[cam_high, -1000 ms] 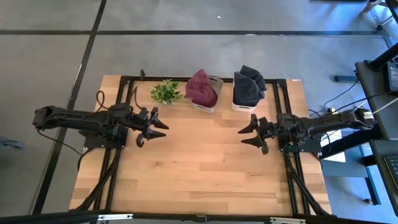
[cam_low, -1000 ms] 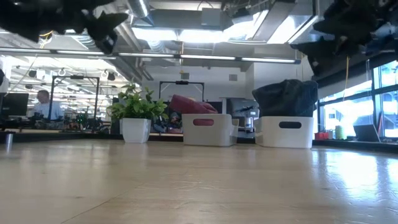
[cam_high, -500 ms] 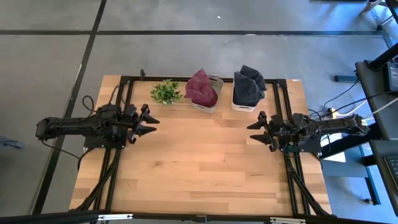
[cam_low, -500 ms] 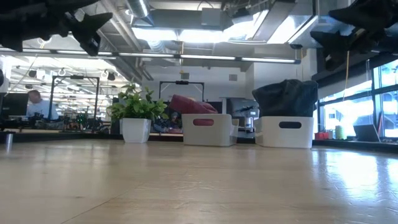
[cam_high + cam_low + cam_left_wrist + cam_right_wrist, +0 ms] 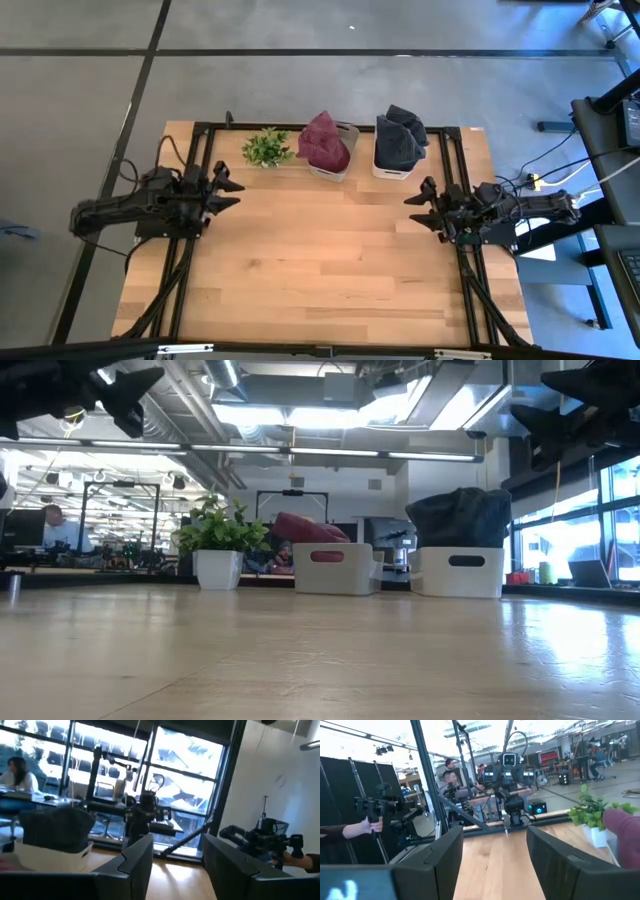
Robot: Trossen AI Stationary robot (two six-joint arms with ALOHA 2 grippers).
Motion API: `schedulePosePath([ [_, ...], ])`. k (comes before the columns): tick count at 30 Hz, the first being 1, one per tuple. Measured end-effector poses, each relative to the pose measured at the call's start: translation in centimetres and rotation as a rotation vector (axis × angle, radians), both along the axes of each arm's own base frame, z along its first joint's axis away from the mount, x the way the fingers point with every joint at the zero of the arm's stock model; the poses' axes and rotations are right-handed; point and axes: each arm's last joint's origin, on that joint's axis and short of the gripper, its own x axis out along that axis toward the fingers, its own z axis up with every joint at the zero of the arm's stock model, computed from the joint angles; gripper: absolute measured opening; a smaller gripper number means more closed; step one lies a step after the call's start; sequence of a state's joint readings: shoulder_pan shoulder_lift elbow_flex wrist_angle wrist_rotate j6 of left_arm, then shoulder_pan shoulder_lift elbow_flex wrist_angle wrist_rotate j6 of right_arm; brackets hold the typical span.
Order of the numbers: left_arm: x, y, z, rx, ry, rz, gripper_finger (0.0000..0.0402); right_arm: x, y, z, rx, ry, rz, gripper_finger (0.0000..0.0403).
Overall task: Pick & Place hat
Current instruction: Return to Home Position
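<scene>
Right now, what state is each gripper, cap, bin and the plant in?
Left gripper: fingers open, empty, above the left of the table.
Right gripper: fingers open, empty, above the right side.
Red cap: piled in one white bin.
Blue caps: piled in the other white bin.
Plant: upright in its pot.

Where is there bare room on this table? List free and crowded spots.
Free: the bare wood of the table between the left tool and the right tool, down to the near edge. Crowded: the far edge, where plant, white bin with red cap and white bin with blue caps stand in a row.
</scene>
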State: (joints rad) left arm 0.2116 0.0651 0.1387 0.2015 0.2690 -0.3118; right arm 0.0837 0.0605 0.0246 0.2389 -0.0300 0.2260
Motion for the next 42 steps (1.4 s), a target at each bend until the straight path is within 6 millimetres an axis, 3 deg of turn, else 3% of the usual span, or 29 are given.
schedulePosePath([
  [13,-0.2,0.6,-0.8,-0.036,0.062,0.189,0.0165,-0.4,-0.3,0.2,-0.008,-0.021,-0.077,0.022],
  [22,0.5,0.9,-3.1,-0.039,0.051,0.21,0.0166,-0.5,-0.3,0.3,-0.006,-0.031,-0.1,0.022],
  [26,0.7,0.9,-4.1,-0.045,0.078,0.216,0.0164,-0.3,-0.4,-0.4,0.0,-0.003,-0.144,0.022],
  [42,0.8,1.0,-4.4,0.0,0.112,0.237,0.0166,-0.1,-0.4,-2.1,-0.108,0.157,-0.156,0.022],
])
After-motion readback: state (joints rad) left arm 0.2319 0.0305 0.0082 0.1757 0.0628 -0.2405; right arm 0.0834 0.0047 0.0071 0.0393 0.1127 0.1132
